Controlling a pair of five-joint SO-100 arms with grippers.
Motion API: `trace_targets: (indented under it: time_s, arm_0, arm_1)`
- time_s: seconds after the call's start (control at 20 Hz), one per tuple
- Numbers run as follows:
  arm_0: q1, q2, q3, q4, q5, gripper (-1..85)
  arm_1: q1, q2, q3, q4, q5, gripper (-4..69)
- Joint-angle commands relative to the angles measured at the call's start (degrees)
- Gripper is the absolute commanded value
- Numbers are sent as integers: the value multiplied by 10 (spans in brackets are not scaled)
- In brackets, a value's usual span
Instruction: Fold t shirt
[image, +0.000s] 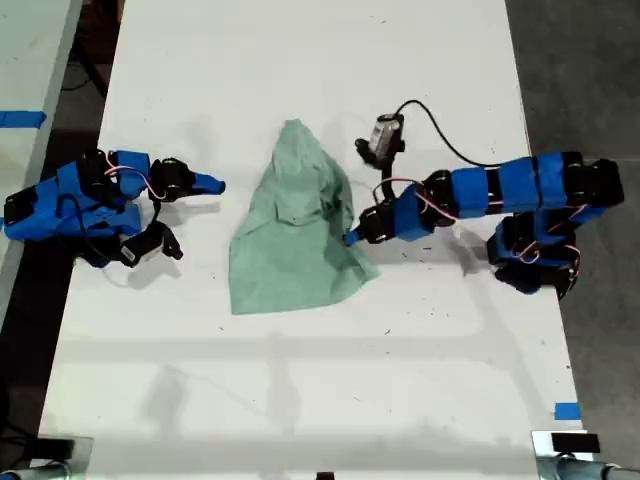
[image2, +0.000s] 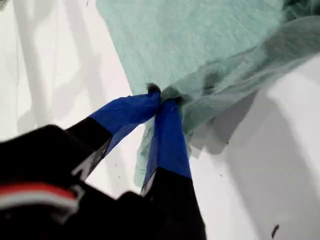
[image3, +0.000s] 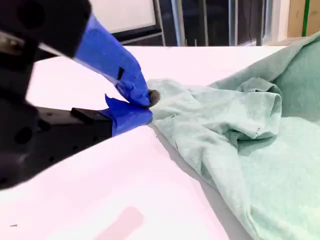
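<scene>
Exterior view: you see the t shirt (image: 292, 235) crumpled mid-table (image: 300, 400). My first gripper (image: 350, 238) is clamped tight on its edge. My second gripper (image: 215, 185) sits near the t shirt, jaws together, empty.

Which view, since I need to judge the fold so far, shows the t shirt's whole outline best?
The exterior view: the whole t shirt lies in sight, roughly triangular. The first wrist view shows only the edge pinched in my first gripper; the second wrist view shows rumpled folds, cut off by the frame.
</scene>
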Motion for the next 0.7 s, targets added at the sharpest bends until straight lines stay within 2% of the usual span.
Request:
trace_targets:
  time_s: [0.0,0.15,0.3,0.35,0.4,0.55,0.65]
  arm_0:
    - [-6,4,22,-9,4,-3]
    - [-6,4,22,-9,4,-3]
    - [-5,4,22,-9,4,-3]
    - [-5,4,22,-9,4,-3]
    - [-5,4,22,-9,4,-3]
    - [-5,4,22,-9,4,-3]
    - [-5,4,22,-9,4,-3]
  arm_1:
    - [-19,-128,-200,6,-27,-1]
    - [-23,-294,-383,58,-38,2]
    - [-22,-338,-443,95,-40,188]
    - [-21,-323,-445,112,-44,238]
    - [-20,-299,-445,132,-48,258]
    - [-20,-190,-413,189,-53,260]
    - [-21,-103,-363,202,-52,231]
